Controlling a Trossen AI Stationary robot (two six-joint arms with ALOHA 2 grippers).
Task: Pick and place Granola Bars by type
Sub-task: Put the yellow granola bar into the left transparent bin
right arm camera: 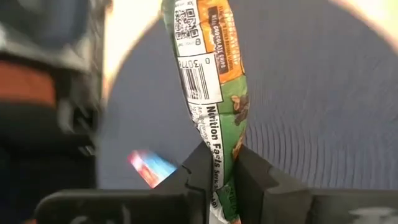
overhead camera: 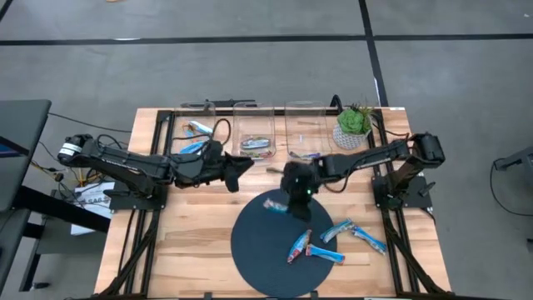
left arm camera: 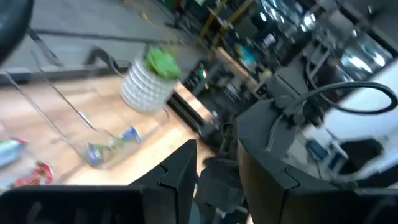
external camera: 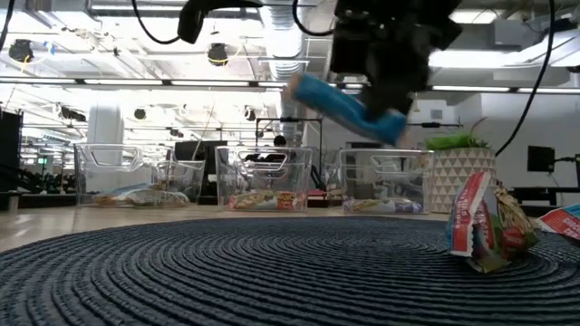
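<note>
My right gripper (overhead camera: pixel 293 198) hangs above the dark round mat (overhead camera: pixel 258 258), shut on one granola bar (right arm camera: pixel 208 68). That bar shows orange, green and white print in the right wrist view and looks blue in the low view (external camera: pixel 349 109). Several more bars lie flat on the mat's right side, blue ones (overhead camera: pixel 337 231) and a red-and-blue one (overhead camera: pixel 300 246). In the low view, one multicoloured bar (external camera: pixel 473 225) stands crumpled on the mat. My left gripper (overhead camera: pixel 237 171) waits open, left of the mat near the bins, holding nothing. My right gripper pinches the bar between its two fingers at one end (right arm camera: pixel 221 168), near the nutrition panel. The rest of the wrapper sticks straight out beyond the fingertips (right arm camera: pixel 249 171). The bar is lifted clear of the mat and tilted, its free end (external camera: pixel 304 89) pointing up toward the table's left.
Three clear bins (overhead camera: pixel 254 133) stand in a row at the far edge, with bars inside; the left one (overhead camera: pixel 196 127) holds blue bars. A white pot with a green plant (overhead camera: pixel 354 125) stands at the far right. Bare wood lies left of the mat.
</note>
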